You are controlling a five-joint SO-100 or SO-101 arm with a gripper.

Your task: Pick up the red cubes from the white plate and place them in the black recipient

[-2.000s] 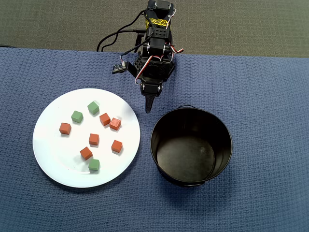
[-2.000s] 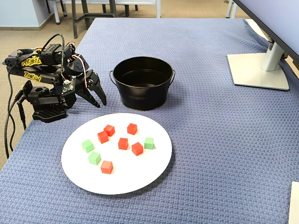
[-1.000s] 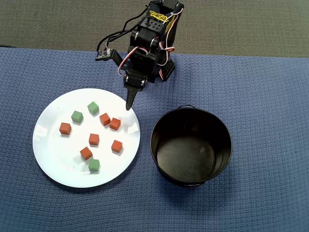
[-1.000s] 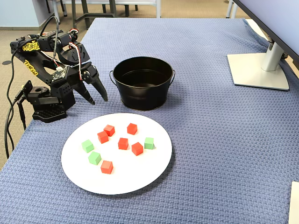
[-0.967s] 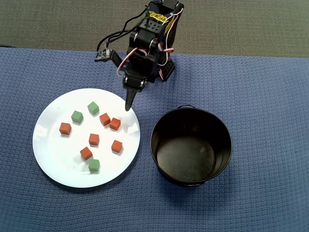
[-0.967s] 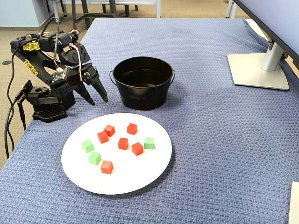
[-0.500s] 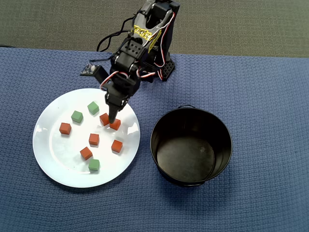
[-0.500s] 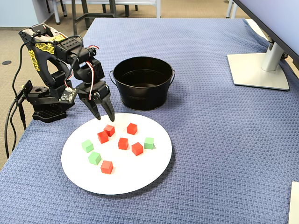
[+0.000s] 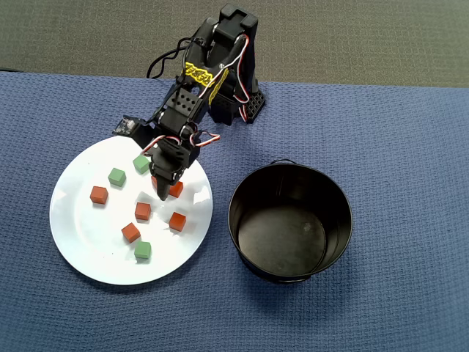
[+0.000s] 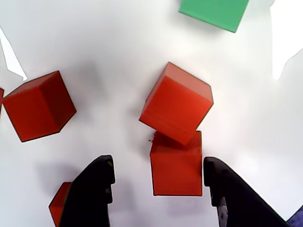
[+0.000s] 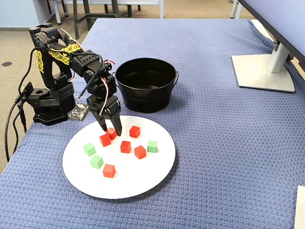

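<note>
Claw: the claw [image 10: 158, 182] is spread, its two dark fingers standing on either side of one red cube [image 10: 176, 165] in the wrist view, with a visible gap only on the left side, so it is not pinching yet. In the overhead view the claw [image 9: 162, 192] points down onto the upper part of the plate.
Cube between the fingers: it lies flat on the plate, and a second red cube [image 10: 176, 104] sits tilted just past it, touching it at one corner.
Other red cubes: five show in the fixed view, all on the plate; one [image 9: 99, 195] lies apart toward the left rim in the overhead view.
Green cubes: three, spread over the plate, one [image 9: 143, 251] near the lower edge in the overhead view.
Plate: the white plate [image 9: 77, 242] rests on the blue cloth of the counter [image 9: 396, 139].
Pot: the black pot [image 9: 242, 227] stands just right of the plate in the overhead view, with no cubes inside.
</note>
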